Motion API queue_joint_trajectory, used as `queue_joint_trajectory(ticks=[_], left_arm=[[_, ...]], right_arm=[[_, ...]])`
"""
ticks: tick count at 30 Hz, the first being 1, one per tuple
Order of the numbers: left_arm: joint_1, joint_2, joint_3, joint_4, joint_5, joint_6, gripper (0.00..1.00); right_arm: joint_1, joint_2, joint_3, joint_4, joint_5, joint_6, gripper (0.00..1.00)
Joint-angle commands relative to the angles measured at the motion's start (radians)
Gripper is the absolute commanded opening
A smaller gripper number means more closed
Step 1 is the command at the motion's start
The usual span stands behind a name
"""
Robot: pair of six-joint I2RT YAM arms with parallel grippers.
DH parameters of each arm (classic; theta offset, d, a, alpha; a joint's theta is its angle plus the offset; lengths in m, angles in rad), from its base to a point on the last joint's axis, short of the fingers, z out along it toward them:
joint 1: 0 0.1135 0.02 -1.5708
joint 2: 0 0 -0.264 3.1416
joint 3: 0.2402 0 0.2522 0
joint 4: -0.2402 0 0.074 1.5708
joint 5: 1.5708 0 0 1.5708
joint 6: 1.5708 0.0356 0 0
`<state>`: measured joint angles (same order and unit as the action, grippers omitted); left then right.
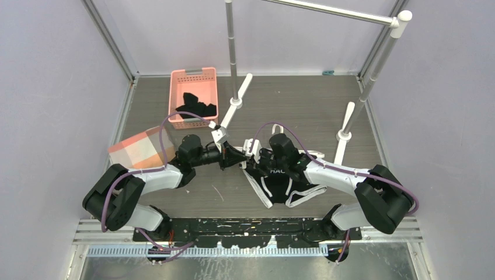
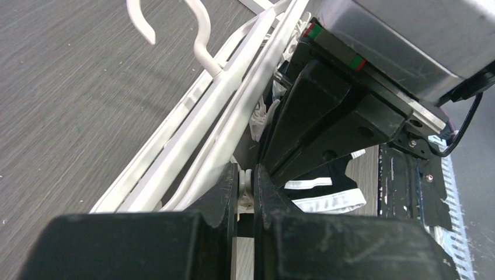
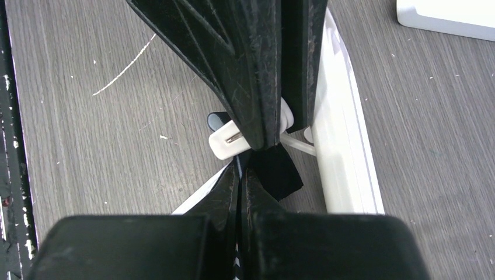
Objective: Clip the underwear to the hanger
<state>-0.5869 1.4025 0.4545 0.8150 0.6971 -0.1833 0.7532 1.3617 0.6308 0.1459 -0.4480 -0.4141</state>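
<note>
The white hanger (image 2: 222, 111) is held up at its left end with its hook (image 2: 198, 29) pointing away. My left gripper (image 2: 245, 175) is shut on the tabs of one of its small white clips (image 3: 230, 139). The black underwear (image 1: 280, 185) with white piping lies just right of centre, one edge lifted. My right gripper (image 3: 241, 169) is shut on that black fabric (image 3: 277, 172), tip to tip with the left gripper's fingers (image 3: 257, 70) at the clip. In the top view the two grippers (image 1: 236, 156) (image 1: 257, 158) meet at mid-table. The clip's mouth is hidden behind the fingers.
A pink basket (image 1: 193, 79) holding plain black garments stands at the back left. An orange and white checked cloth lies beside the left arm. The grey metal rail stand (image 1: 233, 52) rises behind, with white feet (image 1: 344, 128) on the table.
</note>
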Motion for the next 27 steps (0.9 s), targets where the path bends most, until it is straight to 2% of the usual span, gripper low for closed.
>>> queue_joint_trajectory(ticks=[1,16,27], left_arm=[[0.002,-0.020,0.025,0.056,0.035,0.053,0.00],[0.001,-0.049,0.023,0.056,0.045,0.095,0.00],[0.001,-0.069,0.012,0.037,0.049,0.119,0.00]], right_arm=[[0.005,-0.051,0.052,0.018,-0.022,0.004,0.01],[0.012,0.011,0.122,-0.076,-0.061,-0.028,0.01],[0.014,-0.009,0.132,-0.129,-0.068,-0.064,0.01]])
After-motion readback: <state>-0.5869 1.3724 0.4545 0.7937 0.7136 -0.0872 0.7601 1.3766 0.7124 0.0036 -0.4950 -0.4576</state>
